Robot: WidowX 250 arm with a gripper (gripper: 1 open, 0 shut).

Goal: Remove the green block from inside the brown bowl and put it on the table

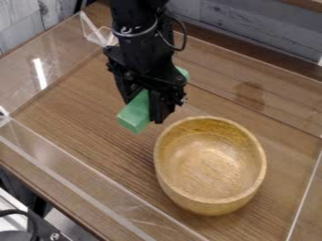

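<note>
Claw [147,102] clenched on green block [134,115], pointing straight down over the bench, a bit left of centre. Block sits tilted btwn the black fingers, lower end poking out below-left; can't tell if it touches the wood or hangs just above.

Nearest: clear plastic wall [75,193] along front edge of bench. Next back, brown bowl [210,164], upright, front-right part of the bench [75,113], nothing in it, grain visible inside. Block is outside the bowl, just beside its back-left rim, not touching it. Beyond: black arm [136,28] rising to top of view w/ cables, then far edge of bench.
</note>
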